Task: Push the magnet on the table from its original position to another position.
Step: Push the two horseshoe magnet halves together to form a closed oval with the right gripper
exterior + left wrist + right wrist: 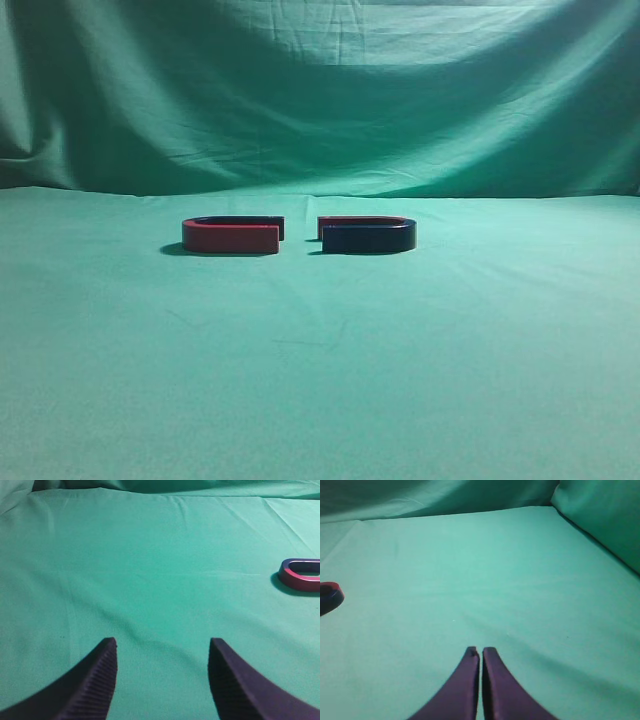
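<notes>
The magnet (368, 236), a flat U shape with a dark navy front arm and a red rear arm, lies on the green table (320, 360) right of centre. Its curved end shows at the left edge of the right wrist view (329, 597). No arm shows in the exterior view. My left gripper (162, 647) is open and empty over bare cloth. My right gripper (480, 652) is shut and empty over bare cloth, well to the right of the magnet.
A second U-shaped magnet (232, 235) with a red front arm lies just left of the first, open ends facing; it also shows at the right edge of the left wrist view (301, 575). A draped green backdrop (320, 90) rises behind the table.
</notes>
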Controlling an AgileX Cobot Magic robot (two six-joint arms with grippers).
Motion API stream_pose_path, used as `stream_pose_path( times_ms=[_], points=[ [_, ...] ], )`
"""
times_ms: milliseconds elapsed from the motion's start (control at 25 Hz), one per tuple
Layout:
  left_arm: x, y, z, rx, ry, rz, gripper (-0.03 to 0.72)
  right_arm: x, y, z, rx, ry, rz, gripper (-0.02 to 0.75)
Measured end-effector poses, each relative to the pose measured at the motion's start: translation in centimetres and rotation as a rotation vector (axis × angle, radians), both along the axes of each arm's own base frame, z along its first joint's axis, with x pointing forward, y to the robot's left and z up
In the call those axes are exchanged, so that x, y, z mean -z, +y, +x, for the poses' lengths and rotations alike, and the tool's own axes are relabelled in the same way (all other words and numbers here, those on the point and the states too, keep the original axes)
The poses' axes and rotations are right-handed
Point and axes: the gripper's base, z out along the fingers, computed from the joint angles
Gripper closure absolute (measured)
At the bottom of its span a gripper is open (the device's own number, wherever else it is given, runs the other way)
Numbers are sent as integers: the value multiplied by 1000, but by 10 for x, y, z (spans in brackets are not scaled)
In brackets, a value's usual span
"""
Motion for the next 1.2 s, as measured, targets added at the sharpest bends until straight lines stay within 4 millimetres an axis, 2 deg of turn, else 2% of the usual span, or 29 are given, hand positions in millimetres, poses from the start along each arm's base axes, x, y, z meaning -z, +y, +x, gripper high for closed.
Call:
stream_pose_path(
  times_ms=[1000, 1080, 1200],
  points=[
    [0, 0, 0, 0, 0, 0, 316, 0, 0, 0, 1, -5, -9, 738],
    [0, 0, 0, 0, 0, 0, 316, -4, 0, 1, 1, -47, -10, 738],
    [0, 0, 0, 0, 0, 0, 316, -20, 1, 4, 8, -229, 99, 738]
  ],
)
